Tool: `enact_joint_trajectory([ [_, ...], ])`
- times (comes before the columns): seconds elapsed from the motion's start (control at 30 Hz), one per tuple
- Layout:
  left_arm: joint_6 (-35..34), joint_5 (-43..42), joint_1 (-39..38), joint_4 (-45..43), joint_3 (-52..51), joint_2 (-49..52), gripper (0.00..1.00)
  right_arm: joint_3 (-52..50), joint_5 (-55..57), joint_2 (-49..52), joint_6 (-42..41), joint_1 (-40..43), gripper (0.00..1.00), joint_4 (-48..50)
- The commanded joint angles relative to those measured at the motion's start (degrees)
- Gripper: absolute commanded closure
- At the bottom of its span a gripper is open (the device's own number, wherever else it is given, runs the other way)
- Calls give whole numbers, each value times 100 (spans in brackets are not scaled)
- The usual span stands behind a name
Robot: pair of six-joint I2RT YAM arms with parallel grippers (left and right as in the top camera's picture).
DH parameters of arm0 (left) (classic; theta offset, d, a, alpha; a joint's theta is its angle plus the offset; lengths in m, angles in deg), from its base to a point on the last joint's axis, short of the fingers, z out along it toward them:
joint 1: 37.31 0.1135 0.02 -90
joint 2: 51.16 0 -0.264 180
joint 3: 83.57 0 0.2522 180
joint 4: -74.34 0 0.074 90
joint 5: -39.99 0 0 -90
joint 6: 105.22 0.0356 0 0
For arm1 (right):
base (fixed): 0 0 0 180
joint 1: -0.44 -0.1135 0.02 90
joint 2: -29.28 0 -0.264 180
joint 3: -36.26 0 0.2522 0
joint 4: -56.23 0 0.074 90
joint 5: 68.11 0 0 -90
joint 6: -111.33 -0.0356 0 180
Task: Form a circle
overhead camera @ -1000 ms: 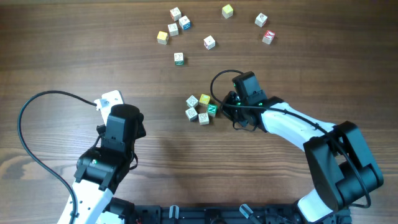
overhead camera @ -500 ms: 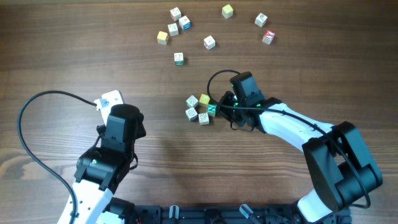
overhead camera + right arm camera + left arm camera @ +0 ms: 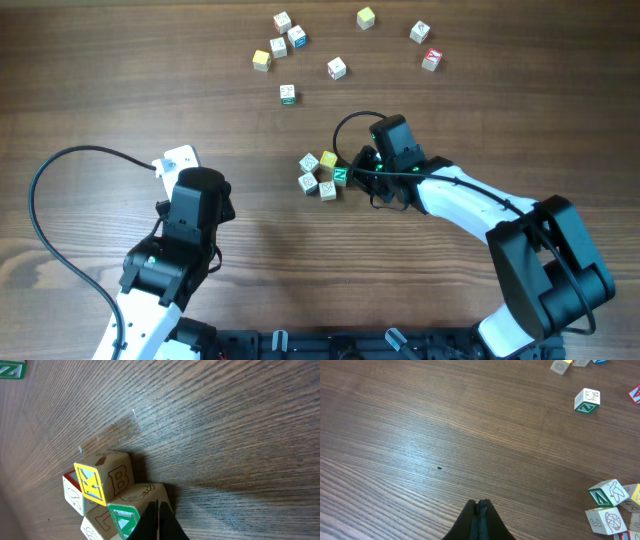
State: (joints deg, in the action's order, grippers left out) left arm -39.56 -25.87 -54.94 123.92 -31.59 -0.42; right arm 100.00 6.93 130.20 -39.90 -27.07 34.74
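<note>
left end effector [image 3: 480, 506]: fingers pressed together, gripping nothing, over tabletop [image 3: 420, 425] | circle [image 3: 322, 174]: five cubes in a tight ring mid-tabletop, green N cube [image 3: 340, 176] on its right side | right end effector [image 3: 156, 510]: fingers closed, empty, tips just beside the green N cube | loose cubes [image 3: 337, 68]: scattered along far edge

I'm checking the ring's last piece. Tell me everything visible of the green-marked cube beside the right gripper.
The green-marked cube is a small block of pale wood. One face has a green border and a green letter, and another carries a faint line drawing. It rests flat on the table at the right edge of the five-cube cluster, close beside the yellow-faced cube. The shut right gripper has its tip at the cube's edge, apparently touching it.
</note>
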Motion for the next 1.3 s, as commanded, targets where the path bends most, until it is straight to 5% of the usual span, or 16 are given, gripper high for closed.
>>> enact_joint_trajectory([
  [0.0, -59, -28, -11, -17, 37, 7, 96, 0, 201, -122, 122, -11, 95, -114],
  [0.47, -61, -48, -13, -85, 37, -87, 96, 0, 1152, -1429, 905, 92, 95, -1235],
  [0.67, -52, -597, -17, -81, 39, -1307, 95, 2, 1744, -3025, 1705, 92, 92, -2216],
  [0.7, -9, -704, -17, -79, 39, -1624, 92, 2, 1897, -3440, 1853, 92, 85, -2376],
  [0.77, 9, -741, -17, 17, 37, -2179, 84, 2, 2037, -4094, 2157, 92, 40, -2546],
  [0.83, 7, -741, -17, 179, 37, -2520, 72, 2, 2087, -4732, 2457, 92, 15, -2682],
  [0.9, 7, -741, -17, 317, 37, -2691, 40, 2, 2159, -5147, 2546, 92, 5, -2830],
  [0.93, 7, -741, -17, 376, 37, -2717, 0, 2, 2214, -5368, 2527, 92, 1, -2946],
  [1.27, 7, -741, -17, 1252, 37, -2710, 0, 0, 2437, -5869, 2518, 92, 0, -3598],
])
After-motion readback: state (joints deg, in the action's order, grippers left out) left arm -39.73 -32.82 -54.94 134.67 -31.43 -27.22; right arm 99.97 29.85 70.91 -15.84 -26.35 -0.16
